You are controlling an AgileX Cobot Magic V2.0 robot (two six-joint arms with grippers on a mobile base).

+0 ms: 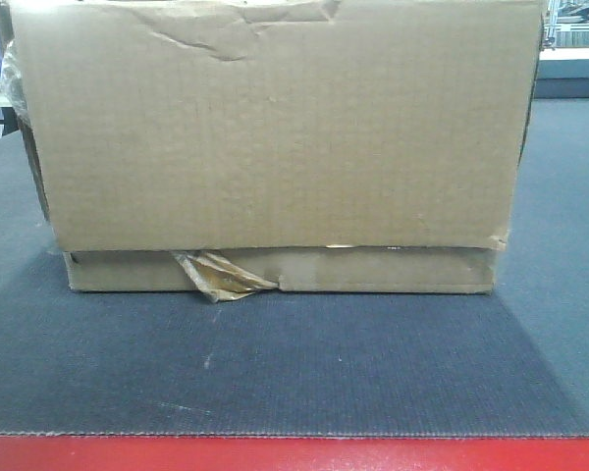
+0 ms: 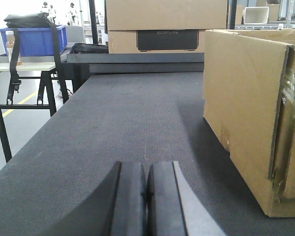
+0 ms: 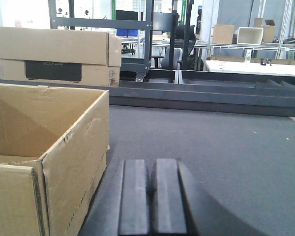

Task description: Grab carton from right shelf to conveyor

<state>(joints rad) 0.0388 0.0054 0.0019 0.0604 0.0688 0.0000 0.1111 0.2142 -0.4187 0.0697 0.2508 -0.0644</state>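
Observation:
A large brown cardboard carton (image 1: 275,137) stands on the dark grey conveyor belt (image 1: 275,373) and fills most of the front view. It is open at the top, with torn tape (image 1: 221,277) at its lower edge. In the left wrist view the carton (image 2: 246,108) stands to the right of my left gripper (image 2: 146,169), which is shut and empty, apart from it. In the right wrist view the carton (image 3: 49,142) stands just left of my right gripper (image 3: 152,167), also shut and empty. No gripper shows in the front view.
A red strip (image 1: 294,453) runs along the belt's near edge. A second carton with a black label (image 3: 54,56) stands beyond the belt's far end; it also shows in the left wrist view (image 2: 167,24). A blue bin (image 2: 34,39) rests on a table to the left.

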